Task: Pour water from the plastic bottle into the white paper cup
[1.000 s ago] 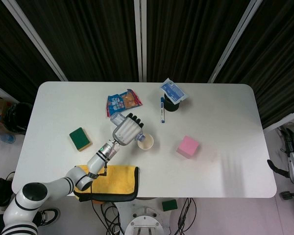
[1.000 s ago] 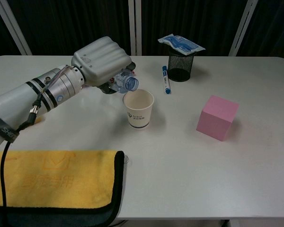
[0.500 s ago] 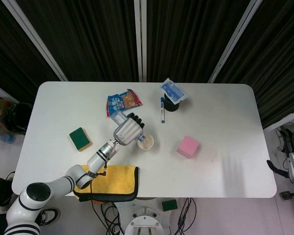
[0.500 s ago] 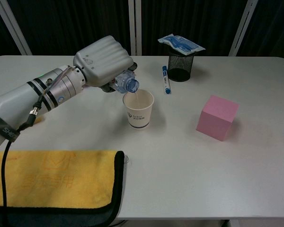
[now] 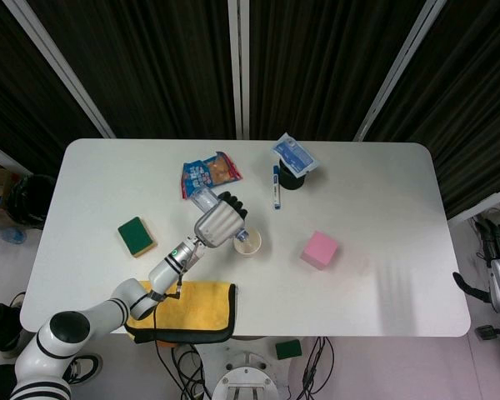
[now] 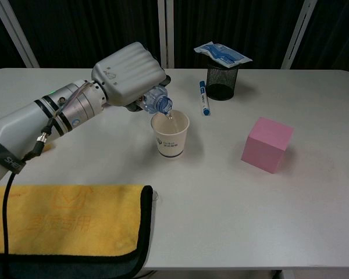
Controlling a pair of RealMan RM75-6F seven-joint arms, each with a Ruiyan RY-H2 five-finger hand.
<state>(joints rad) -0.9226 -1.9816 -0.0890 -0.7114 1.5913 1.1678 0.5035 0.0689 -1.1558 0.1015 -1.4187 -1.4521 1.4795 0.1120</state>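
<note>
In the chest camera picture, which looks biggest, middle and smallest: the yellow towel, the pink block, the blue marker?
1. Yellow towel, though it lies nearest the camera, which inflates it.
2. Pink block.
3. Blue marker.

Left hand (image 6: 130, 72) has a ribbed silver-grey shell; its silver arm (image 6: 41, 119) carries black bands, a black cable.

Bright, even overhead light; dark curtains (image 5: 317, 58) behind. White table (image 6: 232, 221) w/ mild sheen, soft shadows only, e.g. beside pink block (image 6: 267, 144). Both views sharp; head view shows slight wide-angle bend at edges.
</note>
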